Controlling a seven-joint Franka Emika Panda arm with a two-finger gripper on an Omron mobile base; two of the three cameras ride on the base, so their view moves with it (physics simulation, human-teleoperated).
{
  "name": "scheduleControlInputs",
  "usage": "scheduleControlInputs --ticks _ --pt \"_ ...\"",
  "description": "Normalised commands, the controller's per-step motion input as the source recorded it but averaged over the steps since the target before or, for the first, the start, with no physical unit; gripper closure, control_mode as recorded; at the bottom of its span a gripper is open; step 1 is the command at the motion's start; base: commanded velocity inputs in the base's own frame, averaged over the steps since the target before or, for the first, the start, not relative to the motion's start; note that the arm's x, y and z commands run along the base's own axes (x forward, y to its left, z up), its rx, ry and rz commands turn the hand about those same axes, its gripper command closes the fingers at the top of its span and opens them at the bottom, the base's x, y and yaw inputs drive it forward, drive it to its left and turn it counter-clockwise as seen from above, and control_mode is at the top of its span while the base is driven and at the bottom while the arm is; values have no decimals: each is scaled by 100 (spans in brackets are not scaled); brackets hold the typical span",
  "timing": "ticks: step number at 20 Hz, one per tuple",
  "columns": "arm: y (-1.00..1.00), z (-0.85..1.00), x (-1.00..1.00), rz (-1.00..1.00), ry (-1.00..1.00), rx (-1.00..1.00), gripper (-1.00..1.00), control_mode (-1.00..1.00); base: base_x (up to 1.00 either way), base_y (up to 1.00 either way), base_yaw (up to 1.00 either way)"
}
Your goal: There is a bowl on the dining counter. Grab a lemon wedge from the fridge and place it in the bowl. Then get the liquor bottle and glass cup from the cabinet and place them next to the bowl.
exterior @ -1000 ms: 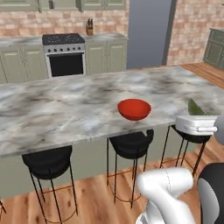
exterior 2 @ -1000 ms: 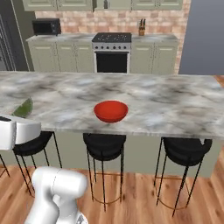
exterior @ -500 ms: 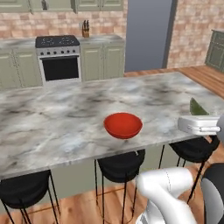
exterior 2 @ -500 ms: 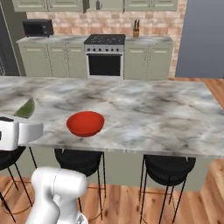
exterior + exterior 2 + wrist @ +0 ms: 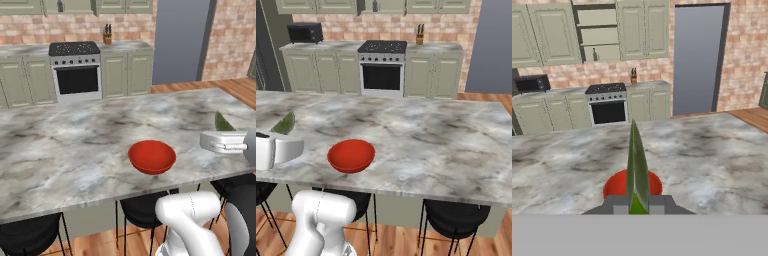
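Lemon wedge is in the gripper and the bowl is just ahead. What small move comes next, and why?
Probably ease the gripper forward until it hangs over the bowl, then release. The lemon wedge is pinched between shut fingers, and the base views show the hand off to one side of the red bowl on the dining counter, not above it.

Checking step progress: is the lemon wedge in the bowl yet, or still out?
Out. The lemon wedge is pinched in the shut gripper, while the bowl on the dining counter sits empty.
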Motion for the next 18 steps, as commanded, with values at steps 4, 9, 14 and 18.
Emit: scheduleControlInputs --ticks 4,9,14,18 --pt "0 0 0 0 0 0 100 100 76 -4 13" --pt "0 0 0 0 0 0 100 100 76 -5 13" --pt "-7 -8 71 15 1 4 100 -100 0 0 0" --pt "-1 -31 60 18 21 0 100 -100 0 0 0"
